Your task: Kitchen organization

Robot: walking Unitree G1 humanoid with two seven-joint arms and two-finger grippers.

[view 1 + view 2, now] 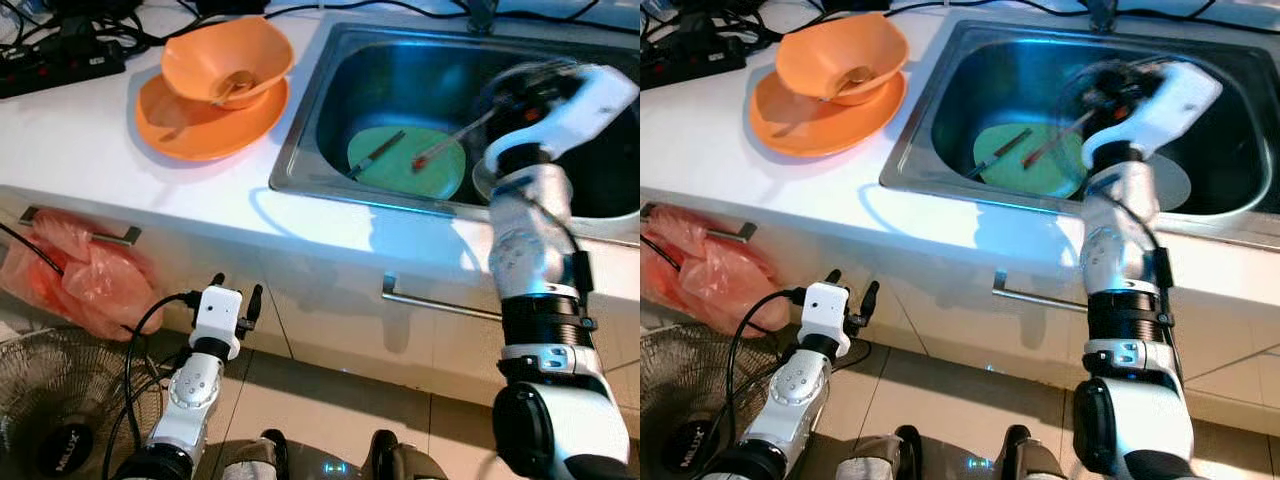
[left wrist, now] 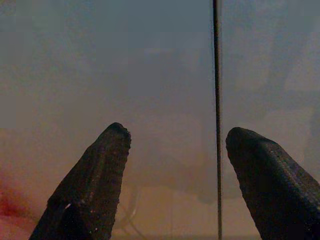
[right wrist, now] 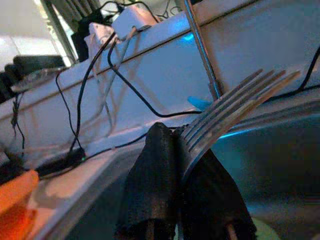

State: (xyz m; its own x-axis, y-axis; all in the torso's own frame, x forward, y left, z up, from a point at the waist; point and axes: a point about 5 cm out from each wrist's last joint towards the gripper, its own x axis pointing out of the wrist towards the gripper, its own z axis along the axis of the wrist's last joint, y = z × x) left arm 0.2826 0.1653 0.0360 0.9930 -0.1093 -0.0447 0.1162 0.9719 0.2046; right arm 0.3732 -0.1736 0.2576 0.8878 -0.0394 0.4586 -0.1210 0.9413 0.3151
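Left eye view: white countertop point(image 1: 90, 140) w/ stainless steel sink basin point(image 1: 330, 100) set into it; sink's front rim sits just above white cabinet doors w/ a metal bar handle point(image 1: 440, 303). Right gripper point(image 3: 175, 200) is raised over the basin, blurred in head views; its fingers are pressed together on a silver metal fork point(image 3: 235, 107), tines sticking out past the fingertips toward the sink's back wall. Below the fingers, on the basin floor, lies a round green plate point(image 1: 405, 160) carrying a dark-handled utensil point(image 1: 377, 153); open basin floor around it. Well off to the fingers' left side, on the counter, an orange plastic bowl point(image 1: 226, 58) sits in an orange plate point(image 1: 205, 122), near the sink's left edge but not touching. Pink plastic bag point(image 1: 90, 275) hangs from a cabinet handle. Left gripper point(image 2: 175, 170) hangs low facing the cabinet front, fingers wide apart, nothing btwn them.
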